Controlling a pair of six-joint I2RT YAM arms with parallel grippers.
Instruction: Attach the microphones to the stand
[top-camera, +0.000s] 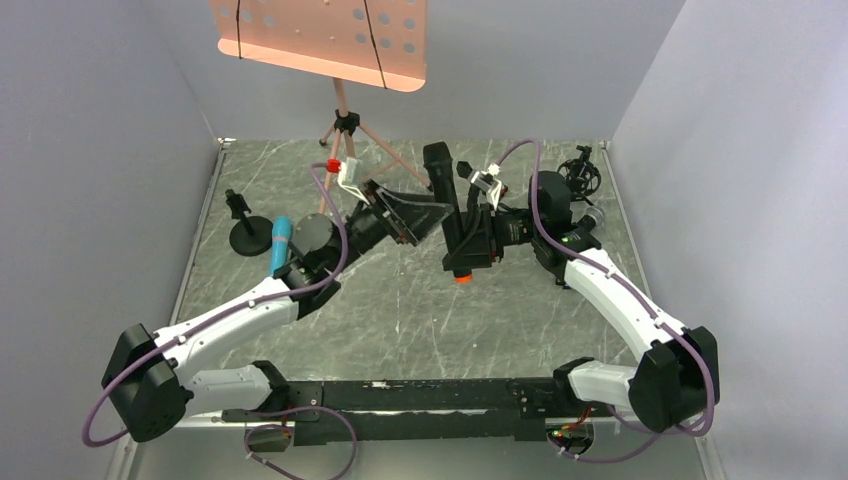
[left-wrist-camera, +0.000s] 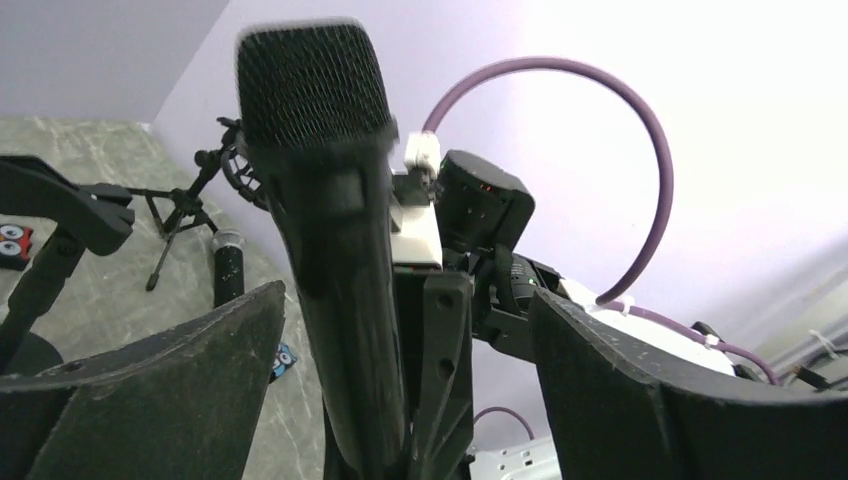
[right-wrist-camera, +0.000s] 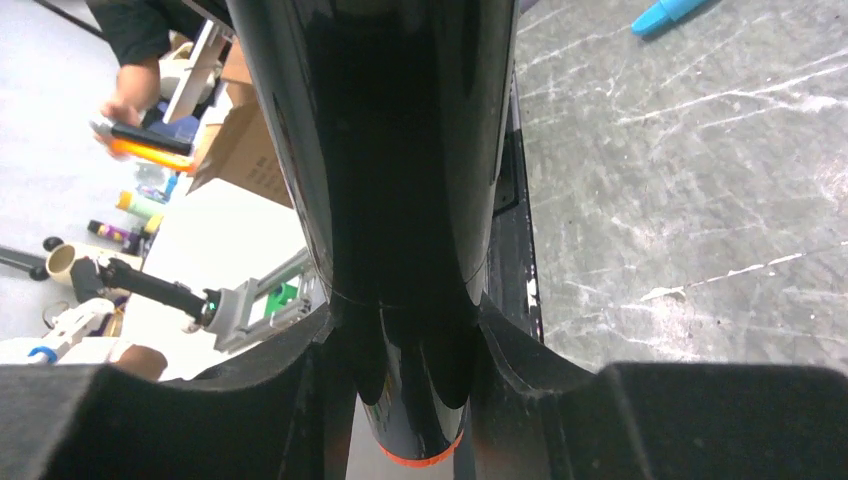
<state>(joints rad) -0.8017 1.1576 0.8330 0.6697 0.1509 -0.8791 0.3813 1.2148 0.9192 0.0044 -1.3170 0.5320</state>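
Clamping the black microphone with the orange end ring (top-camera: 440, 175) around its lower barrel, the right claw (top-camera: 463, 240) holds it off the table, mesh head toward the far wall and orange end toward the bases. Its forearm runs back to an elbow near the right edge. The left claw (top-camera: 405, 220) is spread wide, its fingers (left-wrist-camera: 170, 400) flanking that microphone without gripping, and its arm reaches diagonally from near-left. The cyan-blue microphone (top-camera: 281, 243) lies beside the round-base stand (top-camera: 243, 230). The silver-headed microphone (top-camera: 592, 216) lies far right.
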